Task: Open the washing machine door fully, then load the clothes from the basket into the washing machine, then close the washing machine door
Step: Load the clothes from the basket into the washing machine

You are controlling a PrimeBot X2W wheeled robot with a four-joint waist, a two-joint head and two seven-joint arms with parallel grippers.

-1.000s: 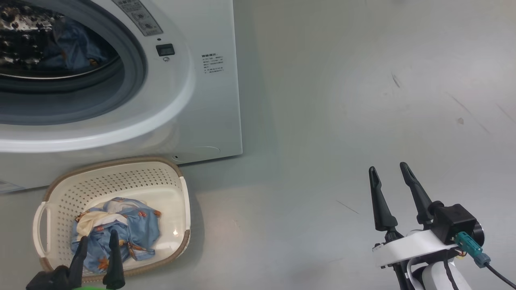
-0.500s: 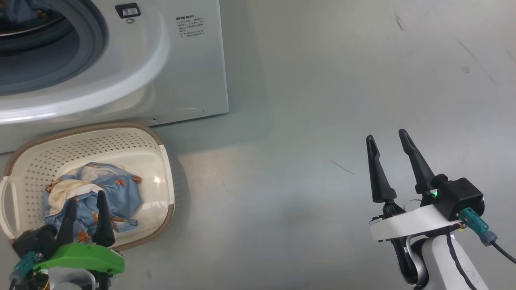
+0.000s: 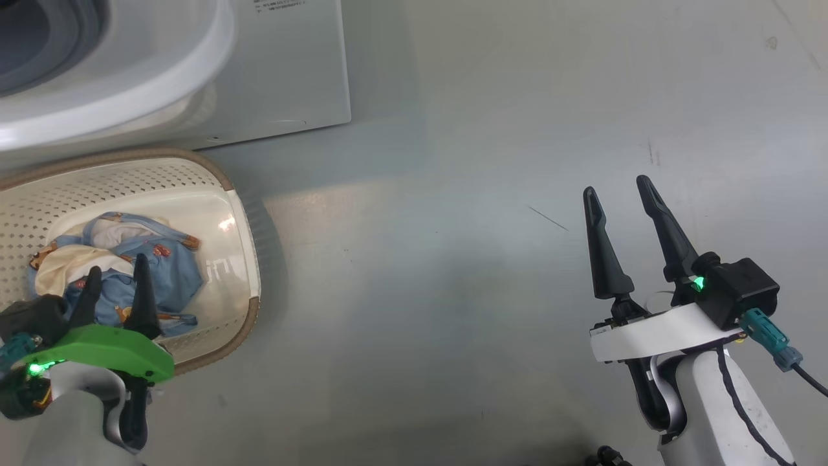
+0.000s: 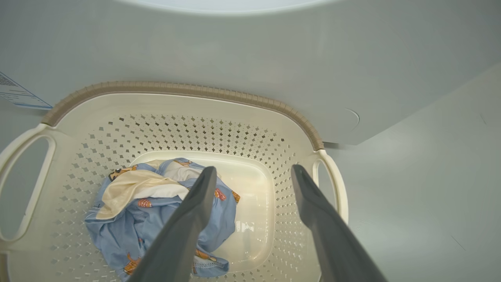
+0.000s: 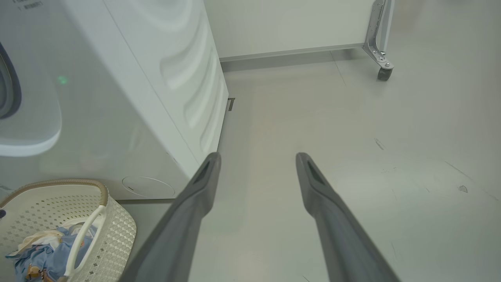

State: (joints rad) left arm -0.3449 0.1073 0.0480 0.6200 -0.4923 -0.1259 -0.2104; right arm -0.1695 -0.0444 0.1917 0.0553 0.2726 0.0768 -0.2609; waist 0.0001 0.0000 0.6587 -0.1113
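Observation:
The cream basket (image 3: 240,213) with a brown rim sits on the floor against the front of the white washing machine (image 3: 284,65). The clothes (image 3: 165,268), a light blue bundle with orange prints and cream lining, lie in the basket. My left gripper (image 3: 116,266) hangs open over the basket; in the left wrist view the left gripper (image 4: 253,169) points down at the basket (image 4: 195,129), its left finger in front of the clothes (image 4: 133,219). My right gripper (image 3: 615,186) stands open over bare floor to the right, holding nothing. The washing machine door is only partly in view.
Grey floor spreads to the right of the machine. In the right wrist view the machine's side panel (image 5: 188,90) runs back to a wall, and a metal frame's caster wheel (image 5: 383,73) stands at the far right. A blue label (image 4: 17,94) sits low on the machine's front.
The head camera has tilted down and turned, so the drum opening has slid partly off the top. More of my left arm shows, still over the basket. Both grippers stay open.

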